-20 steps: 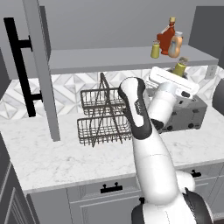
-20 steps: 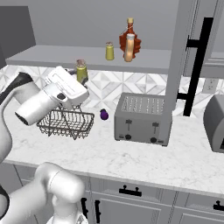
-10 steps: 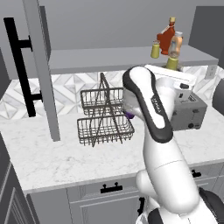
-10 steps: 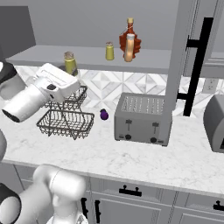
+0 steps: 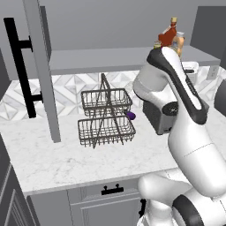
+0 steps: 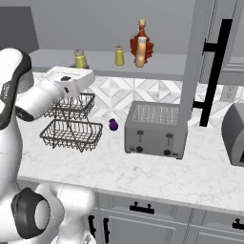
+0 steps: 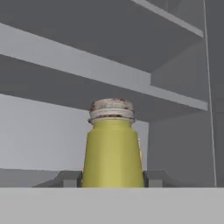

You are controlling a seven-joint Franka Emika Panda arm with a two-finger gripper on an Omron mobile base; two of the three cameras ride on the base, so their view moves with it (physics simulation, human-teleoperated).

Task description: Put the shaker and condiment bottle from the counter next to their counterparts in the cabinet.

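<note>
My gripper [image 7: 112, 178] is shut on the small olive-yellow shaker [image 7: 113, 148], one fingertip at each side of its base. In the right base view the held shaker [image 6: 79, 59] stands upright over my white hand, level with the left part of the cabinet shelf [image 6: 162, 67]; whether it touches the shelf I cannot tell. Its twin shaker [image 6: 119, 55] stands on the shelf to the right. Further right, the orange-tan condiment bottle [image 6: 140, 52] stands in front of the dark-red bottle [image 6: 147, 45]. In the left base view my arm covers the held shaker; the red bottle [image 5: 167, 37] shows above it.
On the marble counter [image 6: 143, 176] stand a two-tier wire basket [image 6: 71, 127], a small purple object [image 6: 113, 125], a grey toaster [image 6: 153, 129] and another grey appliance [image 6: 234, 134] at the right edge. The open cabinet door [image 6: 193, 52] with its black bar handle [image 6: 214, 71] hangs right of the shelf.
The arm has lifted the shaker from just above the basket up to shelf height and swung it in toward the cabinet. The grip has not changed.
</note>
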